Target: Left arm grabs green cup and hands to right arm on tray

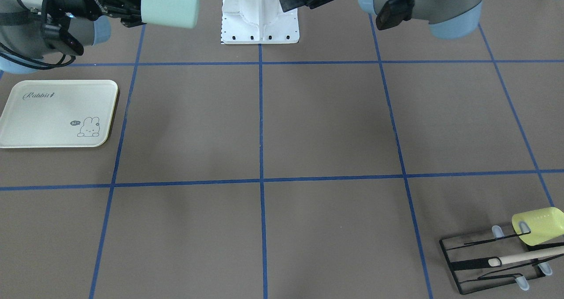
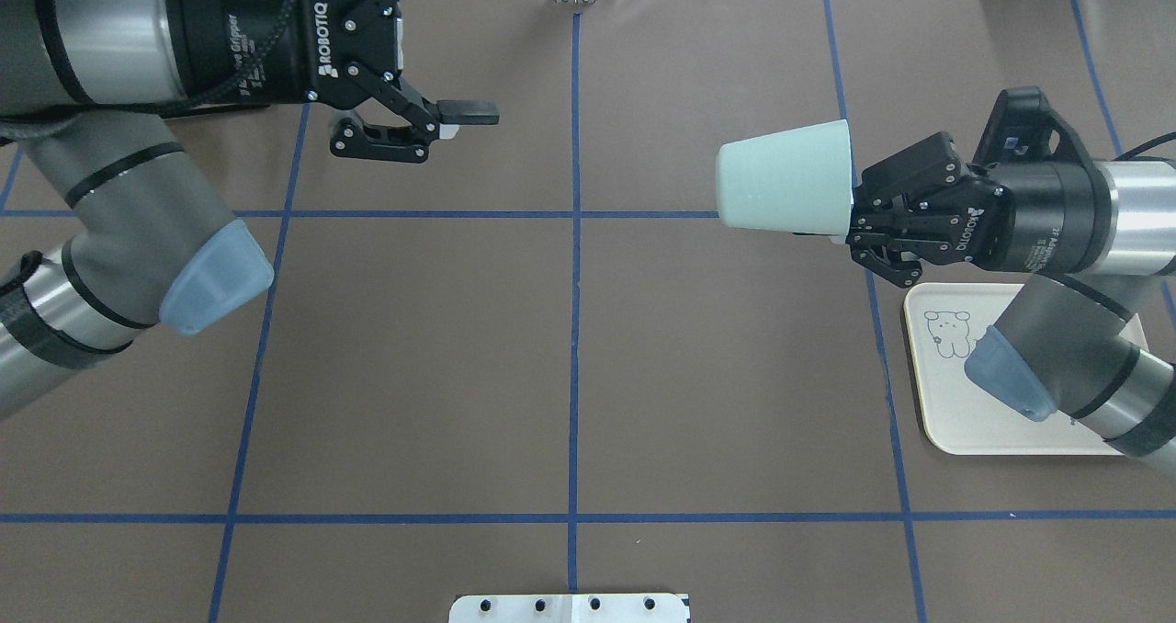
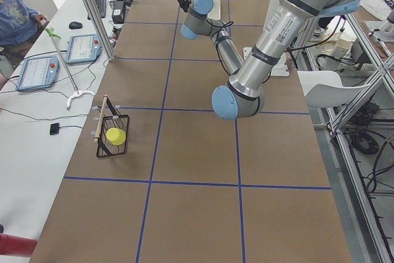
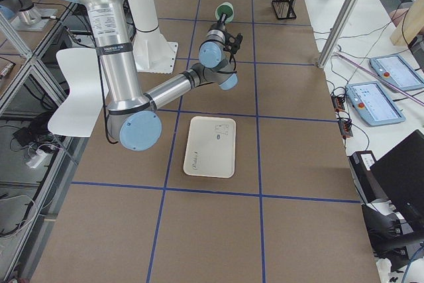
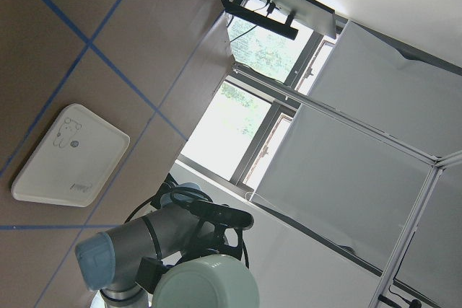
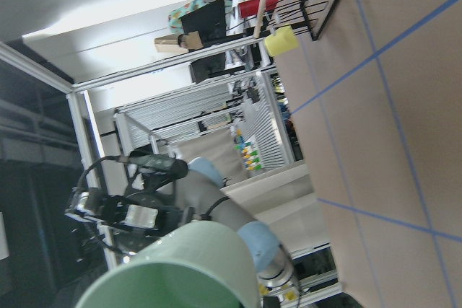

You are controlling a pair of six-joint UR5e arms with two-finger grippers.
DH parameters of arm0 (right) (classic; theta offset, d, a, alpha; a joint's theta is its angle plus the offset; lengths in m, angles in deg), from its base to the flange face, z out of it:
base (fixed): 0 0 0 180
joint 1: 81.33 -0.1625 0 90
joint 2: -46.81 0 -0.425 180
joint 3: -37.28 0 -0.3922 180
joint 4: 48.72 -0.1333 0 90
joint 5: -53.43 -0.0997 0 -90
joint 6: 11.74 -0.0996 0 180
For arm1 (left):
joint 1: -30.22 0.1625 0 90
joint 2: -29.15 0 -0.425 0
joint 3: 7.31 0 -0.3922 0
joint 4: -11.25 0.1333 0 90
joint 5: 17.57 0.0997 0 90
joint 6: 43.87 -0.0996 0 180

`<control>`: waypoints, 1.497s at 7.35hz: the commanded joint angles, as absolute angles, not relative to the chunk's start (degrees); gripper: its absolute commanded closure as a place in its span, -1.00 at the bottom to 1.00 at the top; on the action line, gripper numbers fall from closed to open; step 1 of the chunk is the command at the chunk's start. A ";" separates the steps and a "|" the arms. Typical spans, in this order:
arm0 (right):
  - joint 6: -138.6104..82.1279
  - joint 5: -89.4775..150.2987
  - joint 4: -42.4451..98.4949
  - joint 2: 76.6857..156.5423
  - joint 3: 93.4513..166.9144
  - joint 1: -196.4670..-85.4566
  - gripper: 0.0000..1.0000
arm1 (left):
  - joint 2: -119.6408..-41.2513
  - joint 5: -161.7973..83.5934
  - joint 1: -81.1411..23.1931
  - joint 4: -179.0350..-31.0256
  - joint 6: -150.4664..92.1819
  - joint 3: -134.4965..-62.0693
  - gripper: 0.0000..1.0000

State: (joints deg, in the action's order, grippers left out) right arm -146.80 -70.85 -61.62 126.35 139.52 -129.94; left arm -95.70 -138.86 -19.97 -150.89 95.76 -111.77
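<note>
The pale mint-green cup (image 2: 785, 191) lies on its side in the air, its rim held in my right gripper (image 2: 859, 202), which is shut on it, and its base pointing toward the table's middle. In the front-facing view the cup (image 1: 169, 3) and right gripper (image 1: 132, 8) are at the top left. My left gripper (image 2: 464, 39) is open and empty, well apart from the cup on the other side of the centre line. The cream tray (image 2: 946, 402) lies on the table below the right arm, with nothing on it; it also shows in the front-facing view (image 1: 57, 113).
A black wire rack (image 1: 484, 259) with a yellow-green cup (image 1: 537, 226) and a wooden stick stands at the far left corner. The white robot base plate (image 1: 260, 16) is at the table's near edge. Blue tape lines grid the brown table.
</note>
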 commanded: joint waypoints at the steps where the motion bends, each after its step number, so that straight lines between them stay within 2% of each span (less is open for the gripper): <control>1: -137.48 -78.73 -50.20 133.88 139.49 -136.14 1.00 | -95.39 -143.58 -22.85 -138.93 81.54 -112.60 -1.00; 3: -120.02 -84.54 -38.05 137.75 139.58 -142.13 1.00 | -95.31 -146.76 -25.14 -122.60 67.29 -115.32 -1.00; 7: -80.92 -82.99 -21.59 149.68 139.67 -145.31 1.00 | -94.08 -146.16 -27.69 -95.52 38.20 -119.45 -1.00; 9: -64.56 -80.61 -12.30 152.88 139.84 -145.23 1.00 | -94.07 -144.67 -28.05 -88.71 30.95 -119.46 -1.00; 11: -59.56 -80.07 -4.54 152.37 139.93 -144.44 1.00 | -94.07 -143.43 -27.88 -87.28 30.39 -119.46 -1.00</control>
State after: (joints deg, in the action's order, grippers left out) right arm -62.86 -80.48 -9.22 152.42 139.85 -145.05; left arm -94.09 -144.22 -27.97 -88.40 31.20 -119.43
